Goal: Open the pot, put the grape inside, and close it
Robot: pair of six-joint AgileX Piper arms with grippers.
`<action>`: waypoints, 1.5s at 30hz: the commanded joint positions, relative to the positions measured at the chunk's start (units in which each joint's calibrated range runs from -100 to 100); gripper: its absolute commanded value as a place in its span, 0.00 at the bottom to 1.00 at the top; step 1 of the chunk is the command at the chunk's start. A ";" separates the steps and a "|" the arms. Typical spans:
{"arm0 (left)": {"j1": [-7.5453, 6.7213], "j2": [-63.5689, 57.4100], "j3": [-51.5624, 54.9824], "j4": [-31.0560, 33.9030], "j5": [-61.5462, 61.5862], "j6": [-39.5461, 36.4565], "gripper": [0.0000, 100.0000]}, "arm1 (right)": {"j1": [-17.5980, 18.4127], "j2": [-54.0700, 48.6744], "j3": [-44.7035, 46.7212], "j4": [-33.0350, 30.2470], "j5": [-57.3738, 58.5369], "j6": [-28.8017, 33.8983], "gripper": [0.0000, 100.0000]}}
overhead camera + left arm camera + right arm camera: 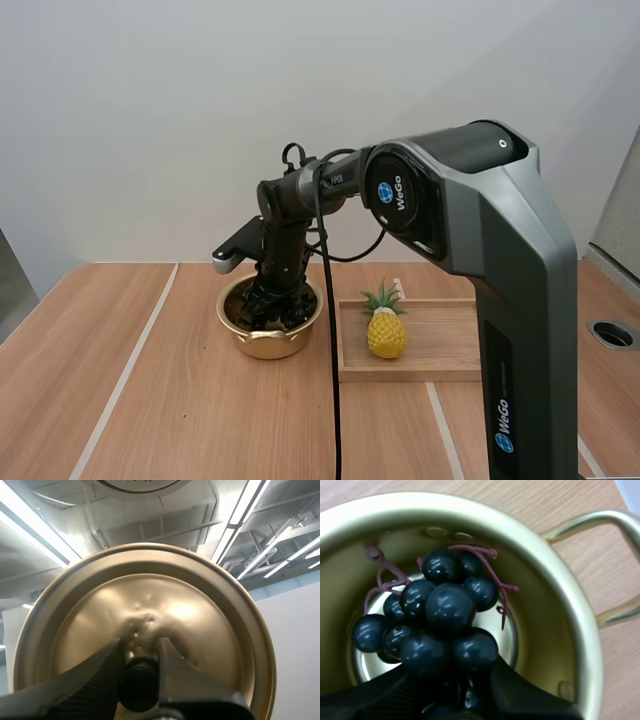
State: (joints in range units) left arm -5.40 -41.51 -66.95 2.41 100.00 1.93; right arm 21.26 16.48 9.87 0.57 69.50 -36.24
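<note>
Grapes (449, 611) (dark glossy bunch) inside round golden metal pot (555, 630), right pincer (455, 696) clamped on them; left pincer (140, 651) clamps black knob (140, 681) of golden lid (200, 610).

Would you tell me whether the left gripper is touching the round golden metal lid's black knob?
Touching: the left wrist view shows the left gripper pinching the black knob of the round golden metal lid.
</note>
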 commanded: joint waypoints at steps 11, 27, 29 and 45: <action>0.12 0.04 -0.12 -0.50 0.00 0.07 0.00 | -0.40 1.88 0.08 1.65 3.64 -1.03 0.00; 0.12 0.04 -0.12 -0.50 0.00 0.07 0.00 | -0.40 2.68 0.08 1.30 1.05 -1.03 0.00; 0.12 0.04 -0.12 -0.50 0.00 0.07 0.00 | -0.40 2.66 0.08 1.30 1.05 -0.62 0.00; 0.12 0.04 -0.12 -0.50 0.00 0.07 0.00 | -0.40 2.66 0.08 0.61 -0.89 3.13 1.00</action>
State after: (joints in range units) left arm -5.40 -41.51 -66.95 2.41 100.00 1.93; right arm 21.18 19.12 9.87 1.85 68.77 -33.53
